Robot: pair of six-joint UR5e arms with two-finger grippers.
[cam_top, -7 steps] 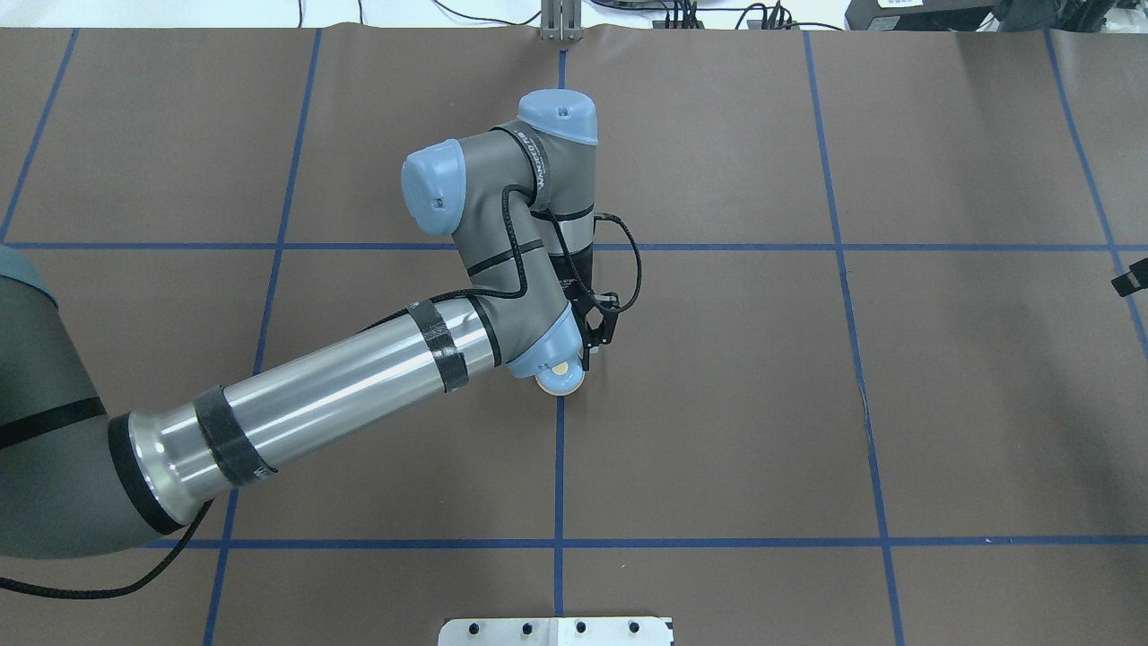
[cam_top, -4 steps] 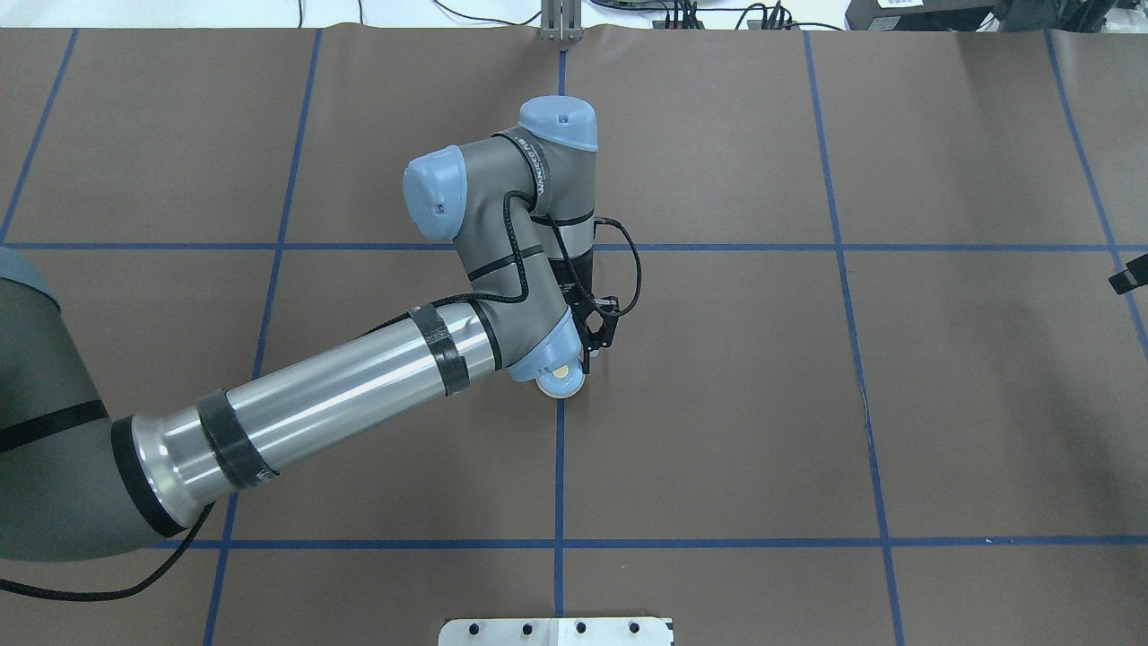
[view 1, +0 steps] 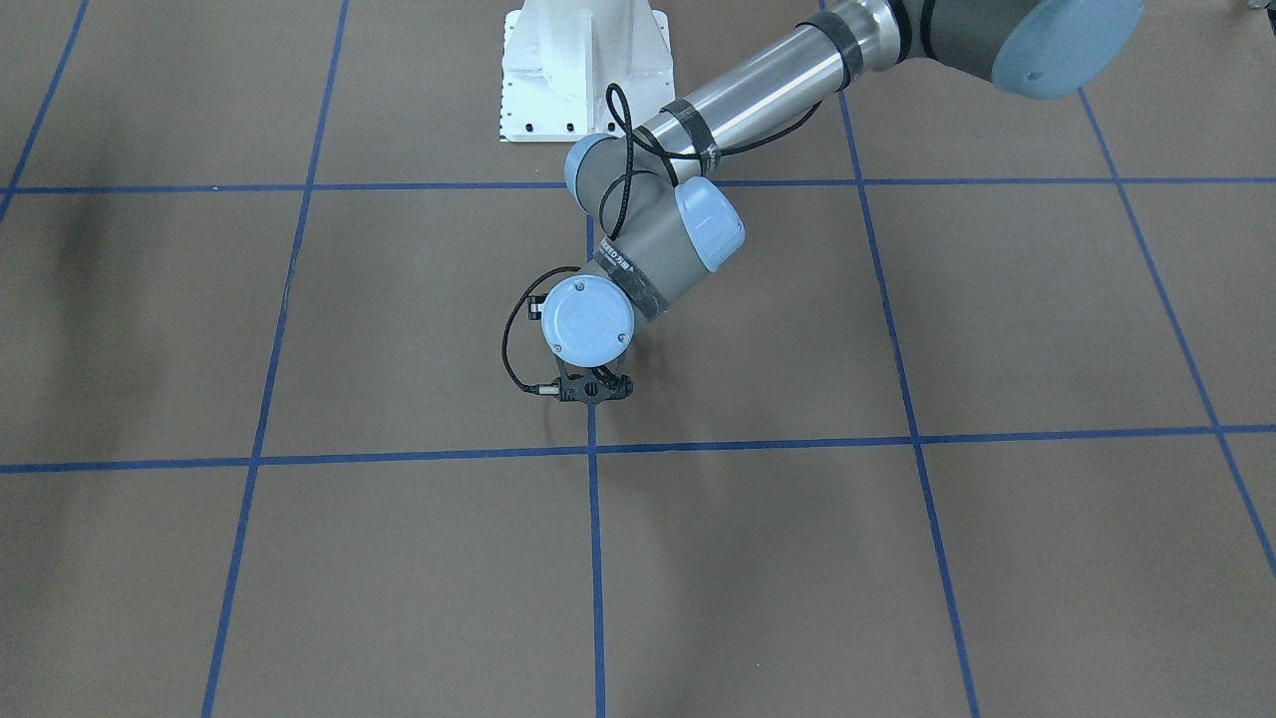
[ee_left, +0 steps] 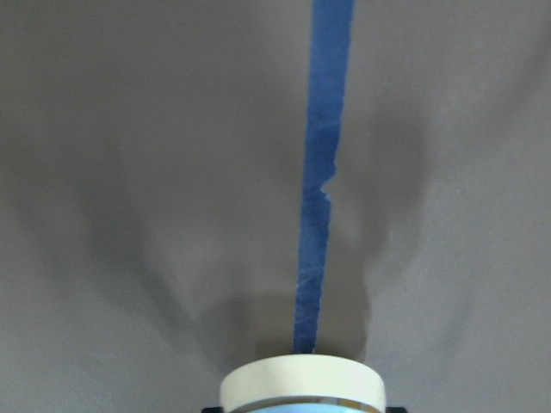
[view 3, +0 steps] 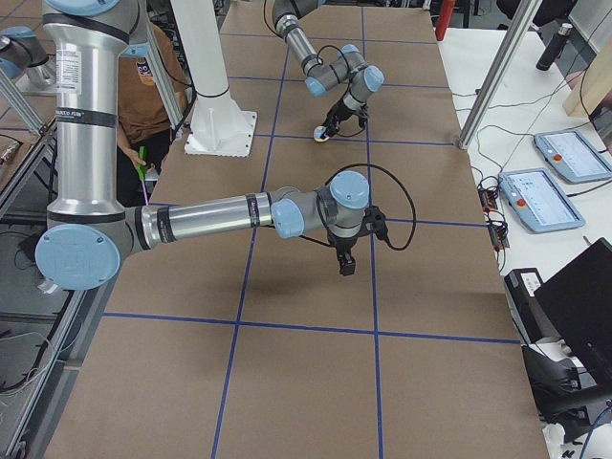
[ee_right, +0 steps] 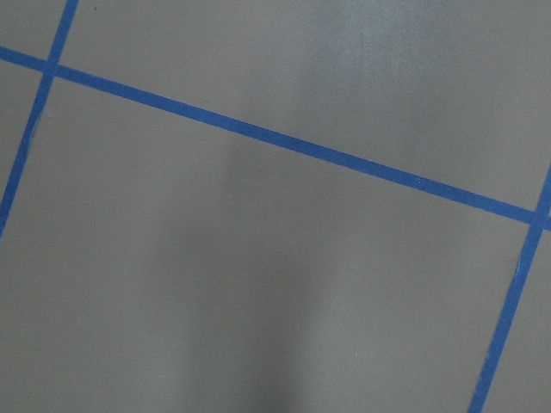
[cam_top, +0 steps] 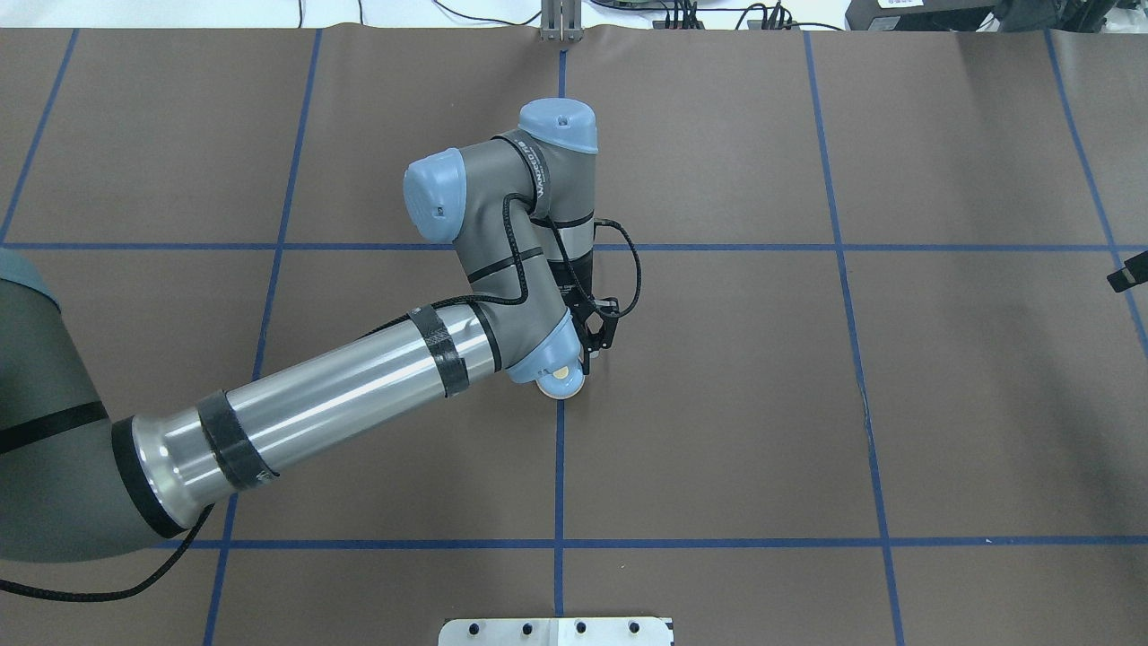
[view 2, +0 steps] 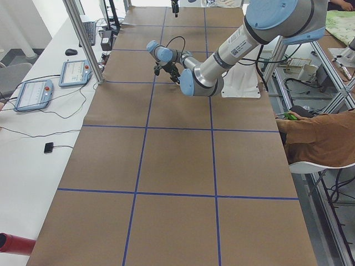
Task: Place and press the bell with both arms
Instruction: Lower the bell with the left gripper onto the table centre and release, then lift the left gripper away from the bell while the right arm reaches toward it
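Note:
The bell [cam_top: 563, 386], light blue with a cream button, sits low at the middle of the table on the centre blue line, half hidden under my left wrist. My left gripper [cam_top: 569, 370] points down and is shut on it. In the left wrist view the bell's cream base [ee_left: 301, 383] shows at the bottom edge between the fingers. In the exterior right view the bell [view 3: 325, 138] is under the far arm. My right gripper [view 3: 345, 266] hangs above bare table far to the right; only its tip [cam_top: 1127, 272] shows overhead, and I cannot tell if it is open or shut.
The brown table cover carries a blue tape grid [cam_top: 839, 247]. The white pedestal [view 1: 583, 70] stands at the robot's side. Teach pendants [view 3: 559, 196] lie beyond the far edge. A seated person in brown [view 2: 321, 138] is beside the table.
My left wrist has shifted slightly, with the bell staying at the same spot on the centre line. The right gripper's tip at the right edge has moved a little.

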